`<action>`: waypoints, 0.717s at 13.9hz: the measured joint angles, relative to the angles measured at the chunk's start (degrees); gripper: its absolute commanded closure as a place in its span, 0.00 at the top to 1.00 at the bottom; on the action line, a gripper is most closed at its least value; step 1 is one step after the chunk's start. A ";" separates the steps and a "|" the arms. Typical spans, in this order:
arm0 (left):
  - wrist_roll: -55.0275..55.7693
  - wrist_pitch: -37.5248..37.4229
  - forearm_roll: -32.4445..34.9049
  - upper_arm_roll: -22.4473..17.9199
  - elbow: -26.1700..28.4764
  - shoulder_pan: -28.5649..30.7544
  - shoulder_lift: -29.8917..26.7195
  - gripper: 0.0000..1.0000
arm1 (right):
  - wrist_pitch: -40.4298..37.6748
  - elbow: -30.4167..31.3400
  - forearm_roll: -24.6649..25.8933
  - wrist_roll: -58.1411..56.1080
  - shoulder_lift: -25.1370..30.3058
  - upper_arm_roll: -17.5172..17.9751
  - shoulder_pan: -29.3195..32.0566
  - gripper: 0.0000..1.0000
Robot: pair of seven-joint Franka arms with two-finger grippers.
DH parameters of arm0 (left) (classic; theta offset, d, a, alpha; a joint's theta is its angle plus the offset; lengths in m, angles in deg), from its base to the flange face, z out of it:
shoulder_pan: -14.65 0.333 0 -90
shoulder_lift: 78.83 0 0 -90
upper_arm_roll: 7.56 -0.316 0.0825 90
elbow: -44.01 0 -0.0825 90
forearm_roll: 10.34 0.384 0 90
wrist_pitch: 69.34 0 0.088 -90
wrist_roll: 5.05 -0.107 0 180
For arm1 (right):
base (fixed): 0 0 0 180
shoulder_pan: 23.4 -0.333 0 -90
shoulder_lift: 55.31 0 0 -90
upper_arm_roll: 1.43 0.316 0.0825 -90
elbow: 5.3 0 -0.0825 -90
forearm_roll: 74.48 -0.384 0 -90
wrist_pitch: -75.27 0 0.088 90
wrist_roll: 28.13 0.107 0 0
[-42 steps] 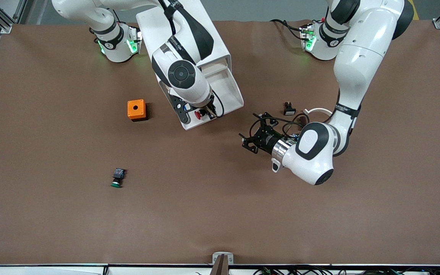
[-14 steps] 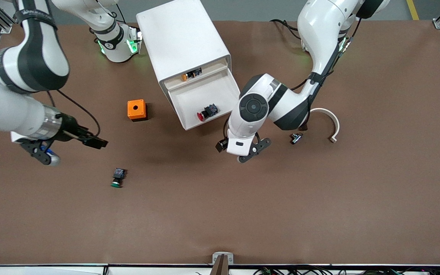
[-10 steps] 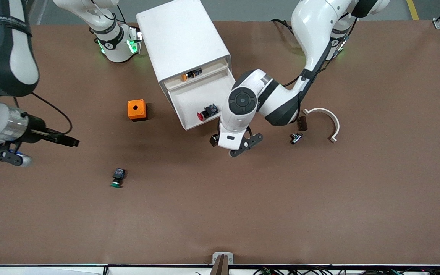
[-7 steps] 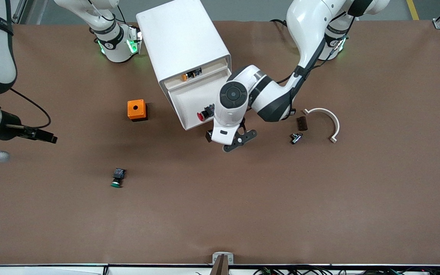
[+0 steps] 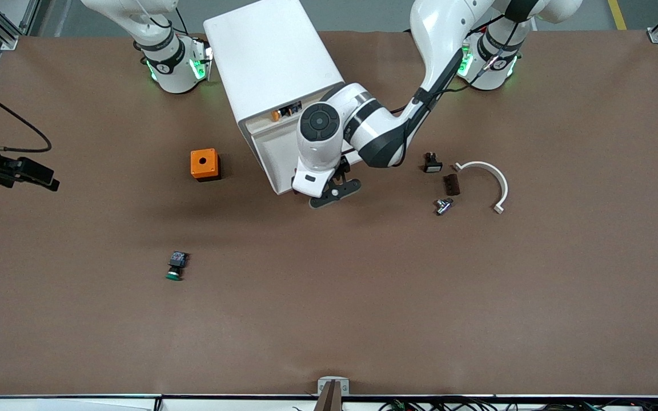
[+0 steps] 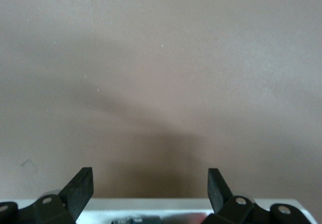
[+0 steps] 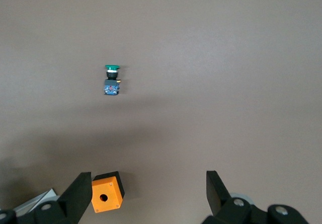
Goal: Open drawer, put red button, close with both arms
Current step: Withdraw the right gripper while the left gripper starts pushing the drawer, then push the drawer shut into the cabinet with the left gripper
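Front view: the left gripper [image 5: 329, 191] is held at the front lip of the pulled-out drawer [image 5: 272, 154], fingers spread wide and empty, its wrist covering the spot where the red button would lie; the right gripper [image 5: 20, 171] is raised at the table's 9 o'clock edge, empty. Left wrist view: wide-apart fingers [image 6: 80, 189] are seen above the drawer's white rim, a dark body and a red smear between them. Right wrist view: parted fingers [image 7: 80, 194] are seen over the orange box [image 7: 106, 191] and green-capped button [image 7: 111, 79]; no writing can be read.

You see one white cabinet [image 5: 275, 60], one orange box [image 5: 204, 164], one green button [image 5: 175, 266], one white curved piece [image 5: 486, 174] and three small dark parts [image 5: 442, 184], these at the cabinet's four o'clock, plus two arms [image 5: 357, 123].
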 measured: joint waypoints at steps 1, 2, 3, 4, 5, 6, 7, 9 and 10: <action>0.03 0.00 0.00 0.00 0.00 -0.18 0.01 1.00 | -0.01 0.00 0.47 -0.05 0.31 0.15 -0.10 1.00; 0.10 0.00 -0.17 0.01 0.00 -0.21 0.01 1.00 | -0.01 0.01 0.99 -0.08 0.40 0.27 -0.31 1.00; 0.21 -0.01 -0.69 0.01 0.00 -0.21 0.02 1.00 | 0.00 0.01 1.19 -0.08 0.41 0.36 -0.58 1.00; 0.23 -0.10 -1.79 0.05 0.02 -0.27 0.03 1.00 | 0.05 -0.02 1.38 -0.08 0.50 0.40 -0.83 1.00; 0.24 -0.25 -3.18 0.08 0.06 -0.43 0.04 1.00 | 0.09 -0.09 1.53 -0.08 0.78 0.40 -0.98 1.00; 0.27 -0.40 -4.61 0.10 0.11 -0.64 0.06 1.00 | 0.09 -0.17 1.60 -0.08 1.19 0.40 -1.02 1.00; 0.33 -0.51 -5.95 0.11 0.17 -0.84 0.09 1.00 | 0.09 -0.20 1.63 -0.08 1.63 0.40 -1.02 1.00; 0.41 -0.74 -8.44 0.11 0.33 -1.09 0.15 1.00 | 0.08 -0.25 1.72 -0.08 2.56 0.32 -1.01 1.00; 0.62 -0.85 -9.73 0.11 0.44 -1.18 0.21 1.00 | 0.08 -0.26 1.75 -0.08 3.08 0.24 -1.00 1.00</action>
